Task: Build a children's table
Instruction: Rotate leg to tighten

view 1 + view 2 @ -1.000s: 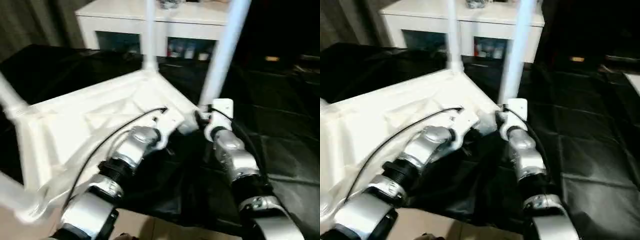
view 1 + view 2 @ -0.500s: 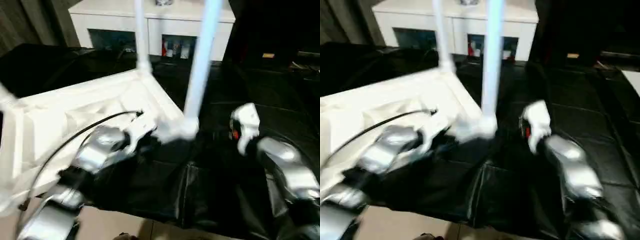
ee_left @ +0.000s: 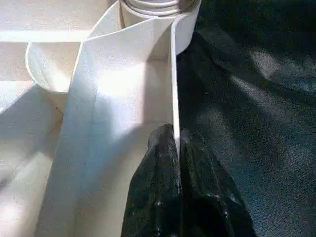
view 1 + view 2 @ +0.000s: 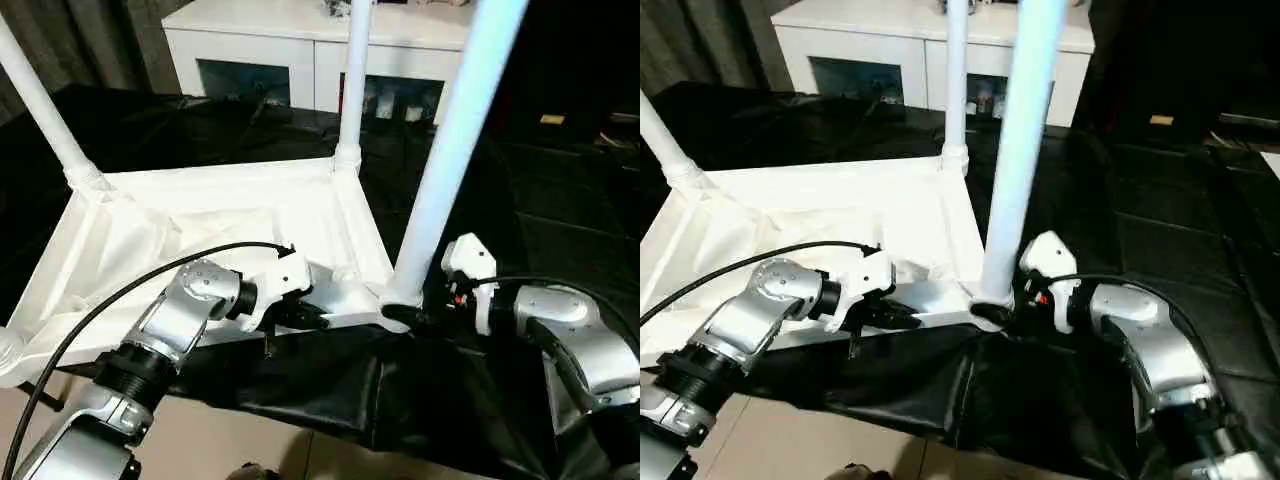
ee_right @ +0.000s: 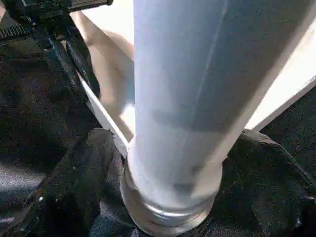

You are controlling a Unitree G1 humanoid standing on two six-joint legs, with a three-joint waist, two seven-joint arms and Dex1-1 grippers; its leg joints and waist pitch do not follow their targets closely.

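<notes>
Four legs rise from the upturned tabletop (image 4: pixel 230 215), which lies ribbed side up on a black sheet (image 4: pixel 560 210). The left gripper (image 3: pixel 177 140) is pinched together on the thin near rim of the tabletop, one black finger on each side of the wall, a little way along the edge from the nearest corner socket. The right gripper (image 5: pixel 163 197) has its fingers (image 5: pixel 74 182) spread wide on either side of the foot of the nearest leg (image 4: pixel 450 150), just where it enters that socket; whether the fingers press the leg cannot be told. This leg stands upright between the two grippers, nearer the right one. A second leg (image 4: pixel 352 80) rises from the corner beyond the left gripper, and a third (image 4: pixel 40 100) from the far corner well out to that gripper's left. Past the tabletop stands a white cabinet (image 4: pixel 300 40).
</notes>
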